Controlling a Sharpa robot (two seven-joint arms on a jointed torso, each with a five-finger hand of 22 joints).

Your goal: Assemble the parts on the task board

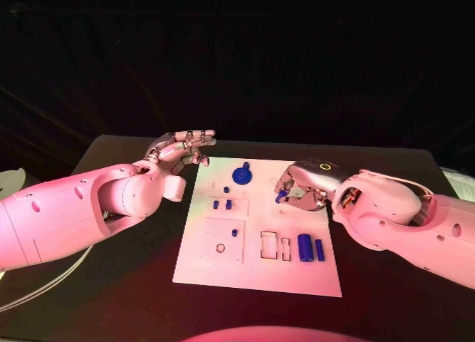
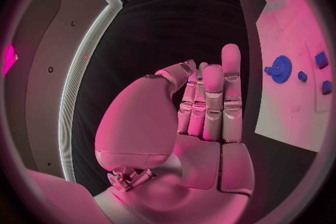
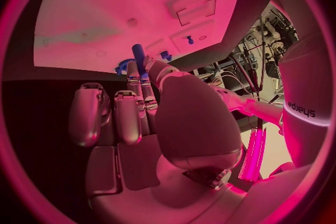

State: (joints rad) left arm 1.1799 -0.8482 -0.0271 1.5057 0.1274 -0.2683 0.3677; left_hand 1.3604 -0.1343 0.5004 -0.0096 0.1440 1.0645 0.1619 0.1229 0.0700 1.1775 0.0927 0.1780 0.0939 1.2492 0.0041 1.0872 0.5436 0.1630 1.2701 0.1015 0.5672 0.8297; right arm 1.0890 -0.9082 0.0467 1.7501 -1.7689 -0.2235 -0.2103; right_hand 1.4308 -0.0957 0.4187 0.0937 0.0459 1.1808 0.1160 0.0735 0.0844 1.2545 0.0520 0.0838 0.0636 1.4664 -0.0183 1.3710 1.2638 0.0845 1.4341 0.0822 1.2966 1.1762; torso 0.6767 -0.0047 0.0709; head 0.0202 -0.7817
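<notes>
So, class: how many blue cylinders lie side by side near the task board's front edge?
2: a thicker cylinder and a thinner one, right of the rectangular slots. The right hand may hide other parts.

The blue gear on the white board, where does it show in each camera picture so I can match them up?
Head view: the blue gear sits near the far edge of the white task board, between the two hands.
Left wrist view: the gear lies on the board beyond the left hand.
Right wrist view: its rim peeks beside the right hand's fingertips.
Shared landmark: the board.
</notes>
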